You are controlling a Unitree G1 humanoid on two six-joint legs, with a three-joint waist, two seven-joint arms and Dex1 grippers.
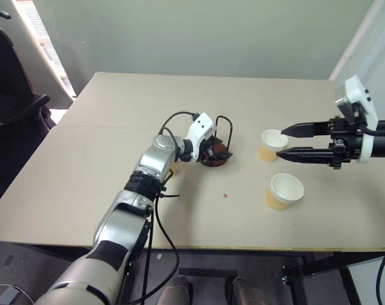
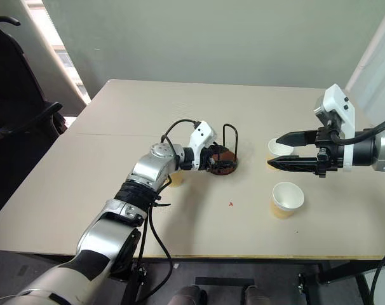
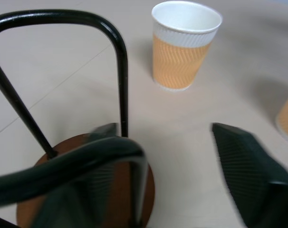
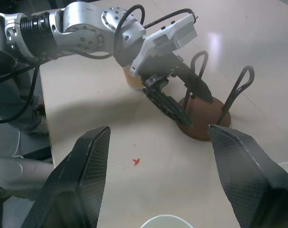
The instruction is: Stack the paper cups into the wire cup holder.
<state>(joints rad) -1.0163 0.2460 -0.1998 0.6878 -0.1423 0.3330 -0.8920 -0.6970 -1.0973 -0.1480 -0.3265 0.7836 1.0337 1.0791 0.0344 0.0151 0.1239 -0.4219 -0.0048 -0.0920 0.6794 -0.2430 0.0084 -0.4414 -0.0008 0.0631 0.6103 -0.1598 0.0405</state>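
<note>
— What are the two grippers doing?
— The left gripper [image 4: 175, 97] is partly open at the wire cup holder [image 1: 216, 154], its two fingers either side of a black upright over the brown base; whether they touch the wire I cannot tell. The right gripper [image 1: 288, 143] stands open and empty, above the table beside one of the paper cups [image 1: 271, 145].
— And the arms?
— The left reaches forward to the middle of the table [image 1: 103, 165], pointing slightly down. The right comes in from the right edge, fingers pointing left.
— The other cups?
— One [image 1: 284, 191] stands upright nearer the front edge, right of centre. A third [image 4: 132, 80] sits half hidden behind the left wrist.
— The room?
— Grey wall behind, dark chair [image 1: 8, 101] at left.
</note>
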